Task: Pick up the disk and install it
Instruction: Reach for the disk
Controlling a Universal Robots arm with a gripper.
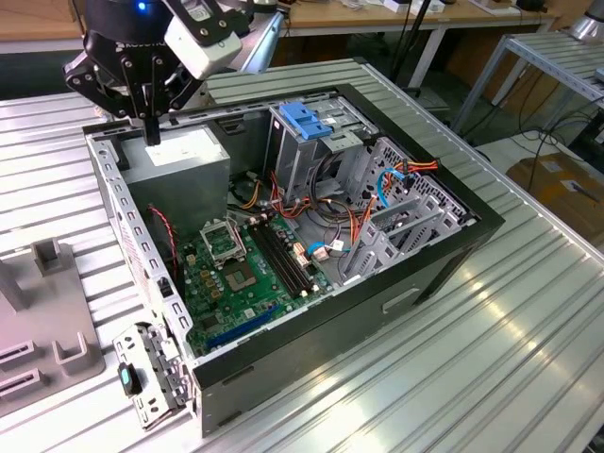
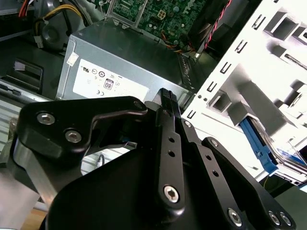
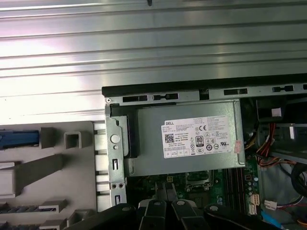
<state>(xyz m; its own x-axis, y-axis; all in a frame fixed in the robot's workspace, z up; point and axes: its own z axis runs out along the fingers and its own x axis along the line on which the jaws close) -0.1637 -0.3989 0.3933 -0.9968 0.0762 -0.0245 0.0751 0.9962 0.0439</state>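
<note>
We see one white printed label [image 3: 195, 136], with a barcode and small marks, on the grey metal box [image 3: 149, 143].

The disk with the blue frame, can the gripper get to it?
Probably yes. The disk lies in the grey holder outside the computer case, and nothing seems to cover it. The gripper hangs above the power supply, so it must move across.

Table [image 1: 491, 377] glossy ribbed metal; disk [image 3: 19, 139] edge blue plastic.
</note>
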